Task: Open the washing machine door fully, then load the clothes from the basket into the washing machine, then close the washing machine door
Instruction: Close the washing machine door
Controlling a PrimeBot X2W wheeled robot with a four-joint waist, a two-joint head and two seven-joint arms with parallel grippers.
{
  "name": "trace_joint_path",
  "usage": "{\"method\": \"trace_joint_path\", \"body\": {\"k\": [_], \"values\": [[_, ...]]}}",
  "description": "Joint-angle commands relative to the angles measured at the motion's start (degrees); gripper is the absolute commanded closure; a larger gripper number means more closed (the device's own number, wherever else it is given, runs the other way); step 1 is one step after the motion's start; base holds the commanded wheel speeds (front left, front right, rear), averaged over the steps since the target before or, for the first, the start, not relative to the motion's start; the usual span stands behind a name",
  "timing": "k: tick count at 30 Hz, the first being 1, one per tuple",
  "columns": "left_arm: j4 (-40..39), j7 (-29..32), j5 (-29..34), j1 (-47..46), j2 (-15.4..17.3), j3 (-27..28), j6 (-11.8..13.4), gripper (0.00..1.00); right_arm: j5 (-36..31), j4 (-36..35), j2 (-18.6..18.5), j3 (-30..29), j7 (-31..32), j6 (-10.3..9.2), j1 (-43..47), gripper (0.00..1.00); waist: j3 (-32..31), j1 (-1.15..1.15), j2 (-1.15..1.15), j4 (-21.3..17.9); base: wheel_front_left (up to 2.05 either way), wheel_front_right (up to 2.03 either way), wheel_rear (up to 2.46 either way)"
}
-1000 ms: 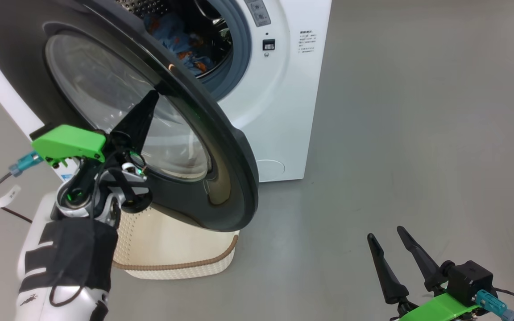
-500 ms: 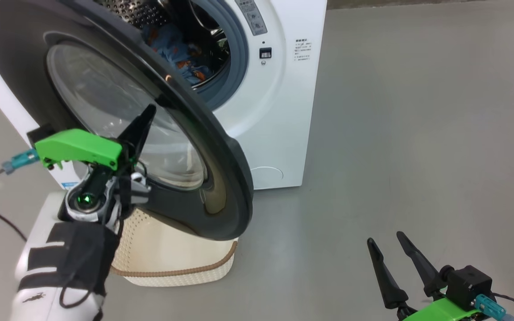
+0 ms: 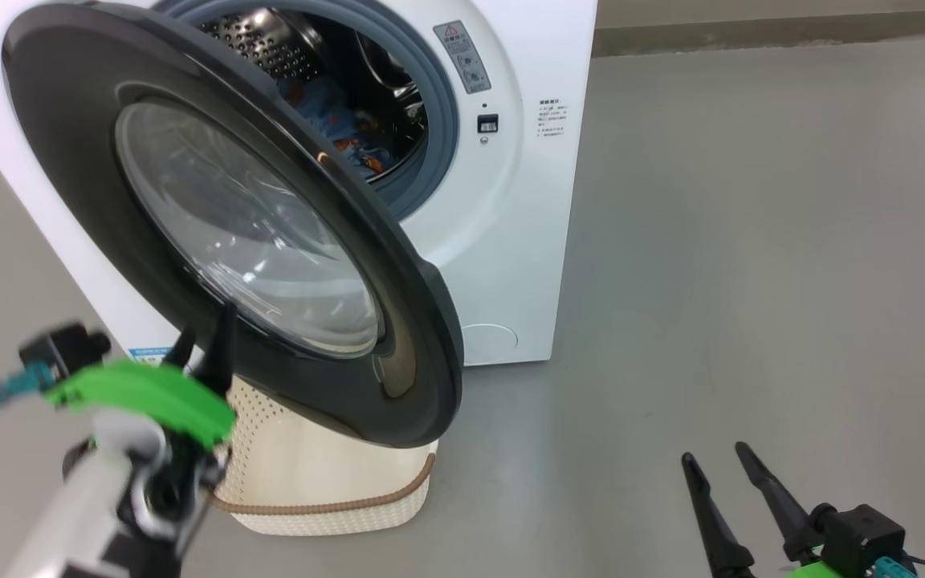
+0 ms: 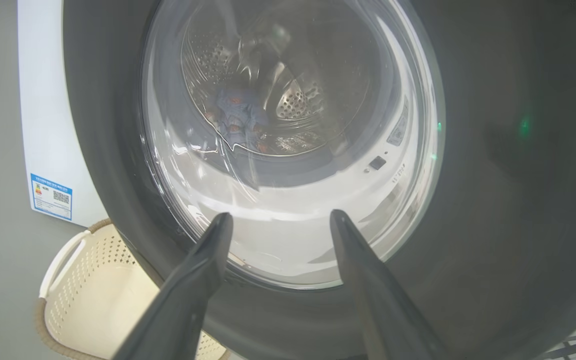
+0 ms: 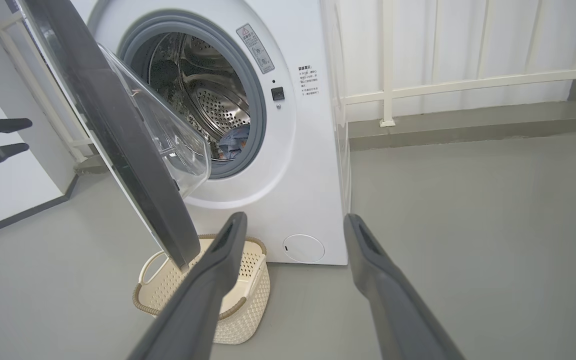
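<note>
Two pincers in play, and both stand wide with nothing between their fingers. Start with the left pincer [image 4: 279,216]: its two long dark fingers point straight at the large round washing machine door [image 3: 246,233], the one with the glossy black rim and bulging clear glass centre, aiming at the lower part of the glass. In the right wrist view those same fingers sit at the far left, with a gap to the door's outer face (no contact there). The door is swung partway out from the big white boxy front-loading washing machine [image 3: 527,201], attached at the robot's left of the opening.

Now look inside the perforated steel drum [image 3: 262,48]. The light-blue clothes [image 3: 336,120] with orange print lie low in it, behind the grey rubber gasket [image 3: 445,112]. They show through the door glass too, in the left wrist view.

Down below, the small cream-white perforated plastic basket [image 3: 326,474] with the brown woven-look rim stands on the grey floor [image 3: 751,241], just in front of the machine and under the door's lower rim.

Over at the lower right, the right pincer [image 3: 715,453] hovers well apart from door and basket, fingers pointing toward the machine.
</note>
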Motion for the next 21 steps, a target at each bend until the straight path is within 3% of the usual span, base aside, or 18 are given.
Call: {"method": "trace_joint_path", "body": {"k": [1, 3, 7, 11, 13, 17, 21], "values": [[-2.61, -2.34, 2.26, 0.84, 2.99, 0.97, 1.02, 0.0, -0.89, -1.97, -0.89, 0.81, -0.27, 0.09, -0.55, 0.0, -0.23, 0.0, 0.0, 0.06, 0.0, 0.0, 0.0], [-5.16, -4.98, 4.69, 4.14, 3.44, -0.41, 1.42, 0.0, -1.45, -2.48, -1.11, 0.38, -0.27, 0.09, -0.22, 0.0, -0.47, 0.0, 0.0, -0.01, 0.0, 0.0, 0.0], [-9.75, -11.67, 12.45, 12.3, 4.31, -2.42, 5.58, 0.0, -2.97, -3.64, -1.63, -1.09, -0.27, 0.09, 0.26, 0.0, -0.47, 0.0, 0.0, -0.46, 0.0, 0.0, 0.0], [-12.56, -12.72, 18.51, 18.47, 2.48, -0.36, 8.51, 0.0, -3.83, -4.27, -1.83, -2.34, -0.27, 0.09, 0.41, 0.0, -0.22, 0.0, 0.0, -0.62, 0.0, 0.0, 0.0], [-16.97, -12.76, 27.25, 22.92, 0.66, 3.83, 10.65, 0.0, -4.32, -4.82, -1.74, -3.15, -0.27, 0.09, 0.57, 0.0, 0.09, 0.0, 0.0, -0.71, 0.0, 0.0, 0.0], [-22.63, -12.78, 36.73, 28.79, -2.85, 10.29, 11.03, 0.0, -4.74, -5.09, -1.63, -4.07, -0.27, 0.09, 0.92, 0.0, 0.35, 0.0, 0.0, -0.62, 0.0, 0.0, 0.0], [-25.57, -12.78, 41.98, 33.63, -6.48, 16.25, 9.87, 0.0, -5.23, -5.17, -1.19, -5.12, -0.27, 0.09, 1.31, 0.0, 0.2, 0.0, 0.0, -0.44, 0.0, 0.0, 0.0]]}}
